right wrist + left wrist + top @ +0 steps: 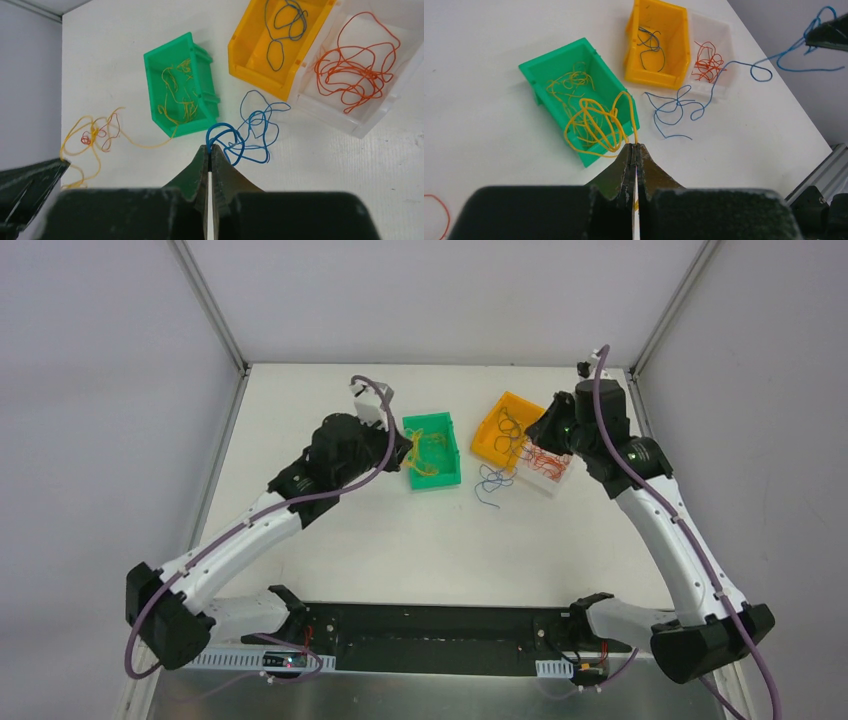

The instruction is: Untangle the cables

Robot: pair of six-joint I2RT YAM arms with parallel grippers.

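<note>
Though unclear overhead, left end effector (636,146) clenched on yellow cable (633,129), right one (210,148) seemingly on blue cable (221,125)

Three bins stand on the counter (330,540): one green bin (204,95), one orange bin (257,70), one clear bin (330,112). The cables (252,131) gather in five clumps: one yellow, two blue, one orange-red, one yellow mixed with red. One lone red strand (448,215) lies at the left wrist view's lower left. Strands per clump cannot be counted. Two grippers show: left gripper (635,147), right gripper (210,150).
</note>
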